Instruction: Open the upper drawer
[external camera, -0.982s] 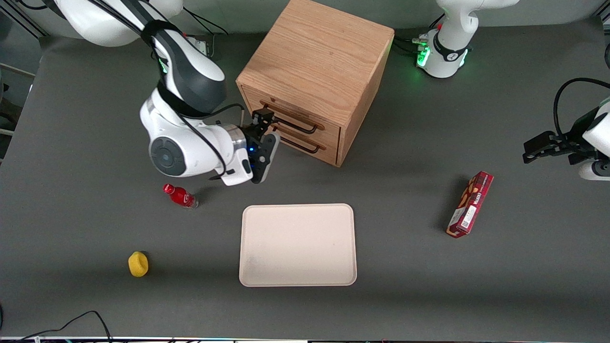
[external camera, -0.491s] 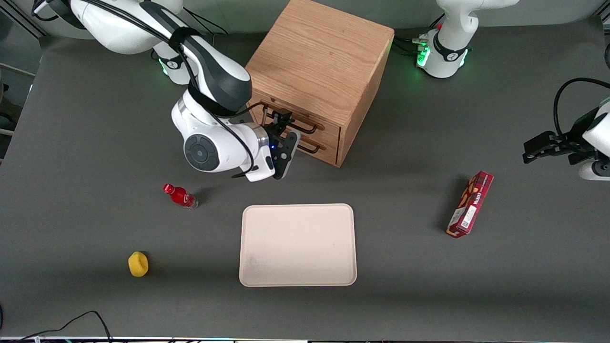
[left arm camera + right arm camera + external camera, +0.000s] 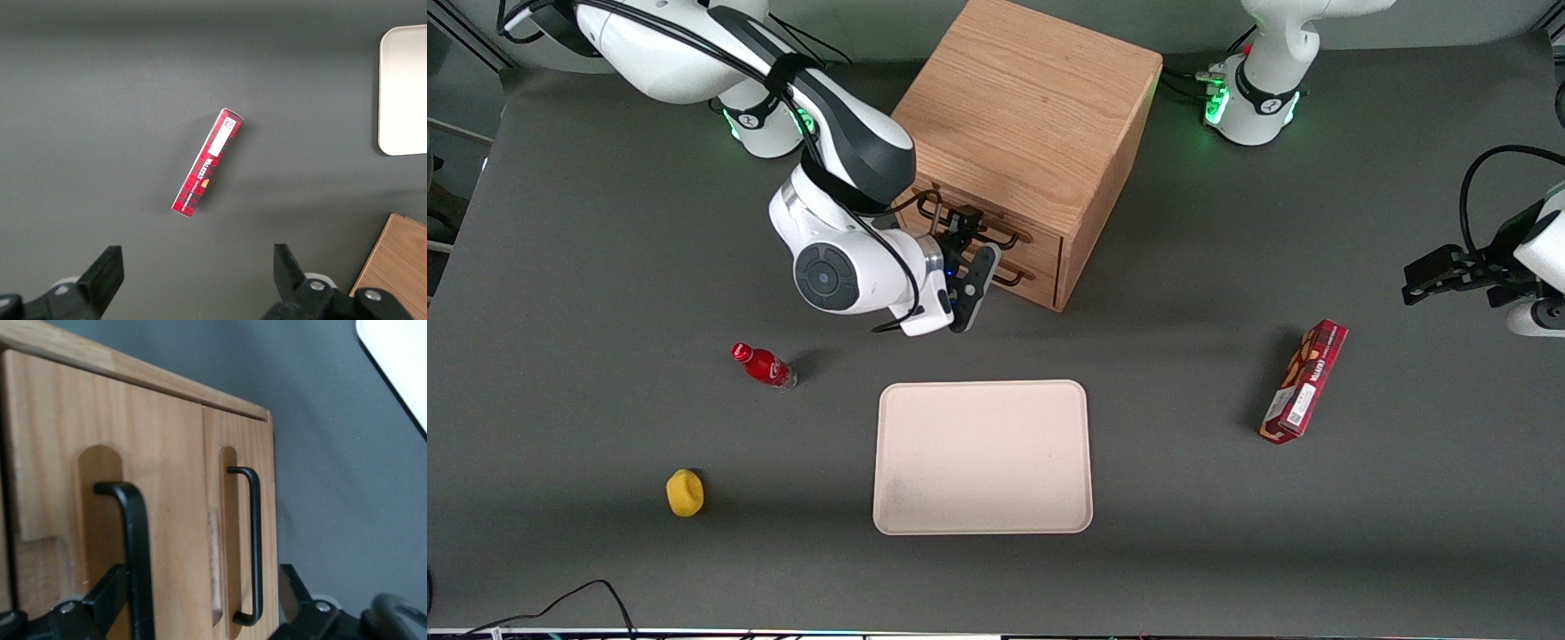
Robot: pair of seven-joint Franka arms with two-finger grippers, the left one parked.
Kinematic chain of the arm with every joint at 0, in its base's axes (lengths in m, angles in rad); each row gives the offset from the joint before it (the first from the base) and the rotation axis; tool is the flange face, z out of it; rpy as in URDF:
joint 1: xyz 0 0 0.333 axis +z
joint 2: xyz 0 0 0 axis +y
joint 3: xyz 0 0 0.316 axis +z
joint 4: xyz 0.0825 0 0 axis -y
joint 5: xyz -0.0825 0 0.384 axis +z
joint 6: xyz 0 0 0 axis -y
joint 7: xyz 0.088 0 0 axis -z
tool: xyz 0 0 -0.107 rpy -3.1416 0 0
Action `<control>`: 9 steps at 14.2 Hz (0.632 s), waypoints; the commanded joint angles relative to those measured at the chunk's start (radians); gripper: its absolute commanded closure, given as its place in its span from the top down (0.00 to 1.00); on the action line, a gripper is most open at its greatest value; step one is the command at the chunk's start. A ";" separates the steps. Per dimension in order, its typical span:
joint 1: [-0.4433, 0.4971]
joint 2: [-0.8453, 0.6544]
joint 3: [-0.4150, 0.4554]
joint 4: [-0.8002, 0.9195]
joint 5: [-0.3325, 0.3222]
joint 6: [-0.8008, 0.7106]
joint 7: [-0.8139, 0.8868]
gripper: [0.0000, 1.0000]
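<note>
Front view, centre of frame: pincer [image 3: 967, 233] spread open at upper drawer [image 3: 971, 219] handle [image 3: 131, 540], drawer shut.

Gripper [image 3: 966, 233] is right in front of upper drawer [image 3: 996, 227]; bare table [image 3: 1183, 293] between cabinet [image 3: 1023, 116] and tray [image 3: 983, 458].

A dark grey table [image 3: 560, 267] is lit evenly from above, and soft shadows are cast. Black cables [image 3: 551, 604] are seen at its near corner, toward the working arm's end.
</note>
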 commanded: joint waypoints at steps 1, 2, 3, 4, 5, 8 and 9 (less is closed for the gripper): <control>0.003 0.024 0.006 0.007 -0.022 0.033 0.026 1.00; 0.001 0.027 0.006 0.008 -0.034 0.039 0.024 1.00; 0.001 0.039 0.006 0.016 -0.059 0.040 0.026 1.00; 0.000 0.053 0.006 0.034 -0.082 0.040 0.026 1.00; 0.000 0.079 0.004 0.065 -0.099 0.039 0.029 1.00; -0.002 0.147 0.001 0.174 -0.149 0.028 0.028 1.00; -0.002 0.161 -0.007 0.200 -0.153 0.026 0.028 1.00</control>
